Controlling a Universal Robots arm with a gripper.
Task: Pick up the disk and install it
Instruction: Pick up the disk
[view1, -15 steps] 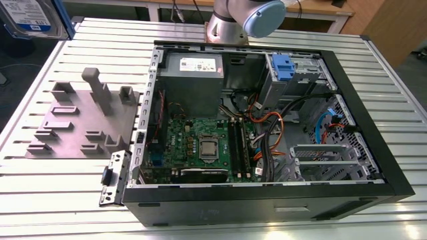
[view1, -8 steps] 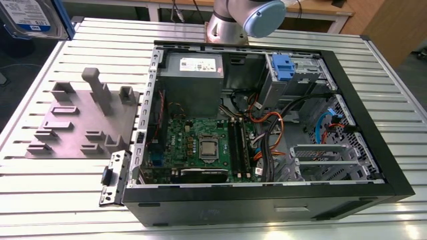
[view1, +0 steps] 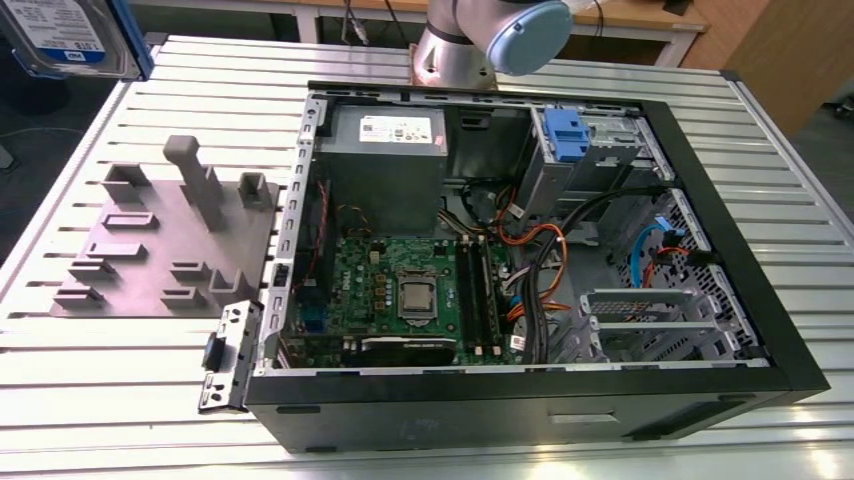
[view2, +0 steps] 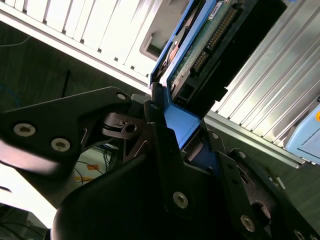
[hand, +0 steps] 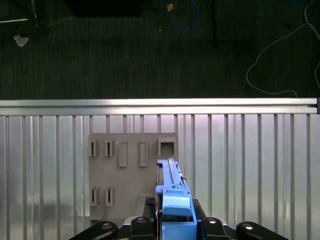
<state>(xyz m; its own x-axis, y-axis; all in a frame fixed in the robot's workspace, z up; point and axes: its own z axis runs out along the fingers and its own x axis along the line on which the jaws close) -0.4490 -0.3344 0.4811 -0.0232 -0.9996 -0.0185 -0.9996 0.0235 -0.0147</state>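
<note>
Where the black fingers (view2: 165, 160) close in the second wrist view, the gripper (view2: 187, 137) is clamped on the blue rail at one end of the disk (view2: 210, 40). The disk's green circuit board and connector pins face that camera. In the first wrist view the gripper (hand: 176, 222) holds the disk (hand: 172, 180) edge-on, with its blue rail running away from the fingers.

Below the disk in that view lies a grey fixture plate (hand: 130, 185) with rectangular slots, resting on the slatted aluminium table (hand: 250, 165). Beyond the table's edge is dark floor (hand: 150, 50) with loose cables.

In the exterior view the disk (view1: 67, 35) sits in the upper left corner with its white-and-blue label showing, raised well apart from the fixture plate (view1: 147, 250) on the table (view1: 120, 400). To the exterior view's right of the plate, an open computer case (view1: 534, 400) lies on its side, exposing the motherboard (view1: 400, 290). A grey power supply box (view1: 387, 135) sits at the far end of the case. A blue tab (view1: 566, 135) stands in the drive bay beside it. Behind the case rises the arm (view1: 487, 40).
</note>
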